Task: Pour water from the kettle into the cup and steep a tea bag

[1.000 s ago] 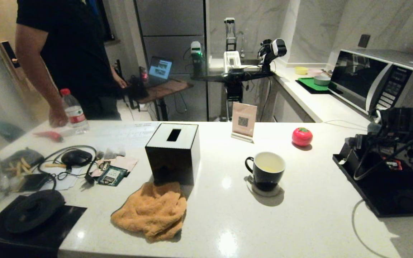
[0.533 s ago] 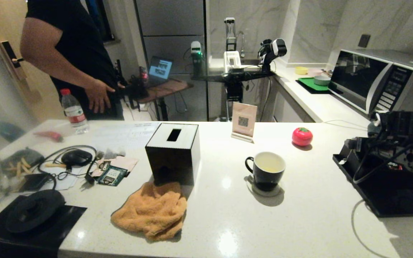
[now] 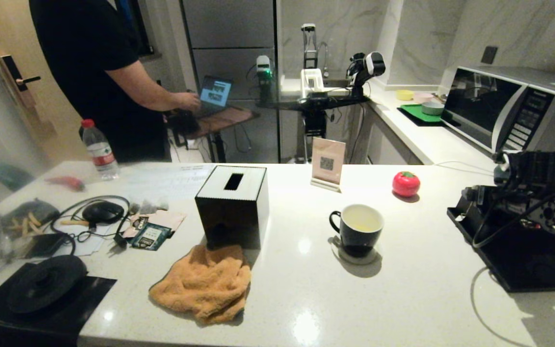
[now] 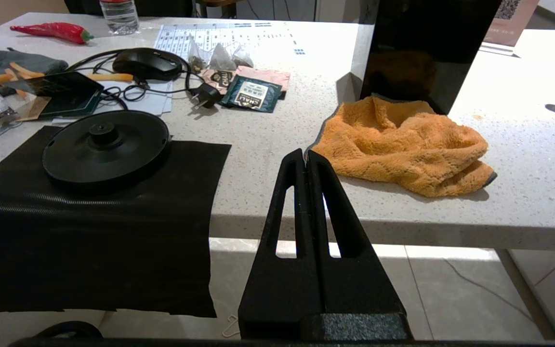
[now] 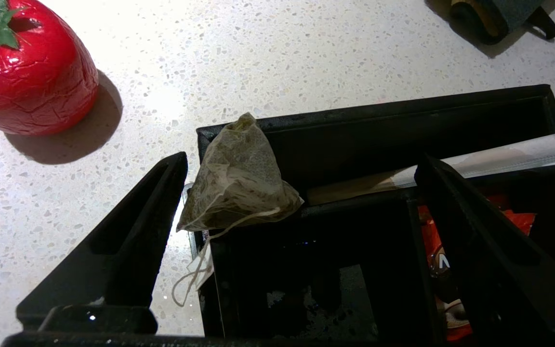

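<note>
The right claw (image 5: 301,193) points down over a corner of the black tray (image 5: 451,103), and its two fingers (image 5: 138,212) are wide apart with nothing held. The tea bag (image 5: 241,180) sits between them, closer to one finger. It rests on the tray's corner and on the wall between two of its boxes, and its thin string hangs down over the edge. A red tomato toy (image 5: 27,77) stands on the white tabletop (image 5: 277,53) near the tray. In the head view the right arm (image 3: 528,197) reaches over the tray at the right end of the tabletop. The cup (image 3: 357,227) stands on a small coaster to the left of the tray, well apart from it, with its handle turned away from the tray. A little pale yellow water (image 3: 360,226) shows at the bottom of its white inside. The left claw (image 4: 306,156) is held above the near edge of the tabletop, and its fingers are pressed together with nothing in them. Beyond it lie an orange cloth (image 4: 405,144) and a round black kettle base (image 4: 106,144) on a black mat (image 4: 89,231). A person in a black shirt (image 3: 89,67) stands on the far side of the tabletop, with one hand reaching to a laptop (image 3: 215,91).
</note>
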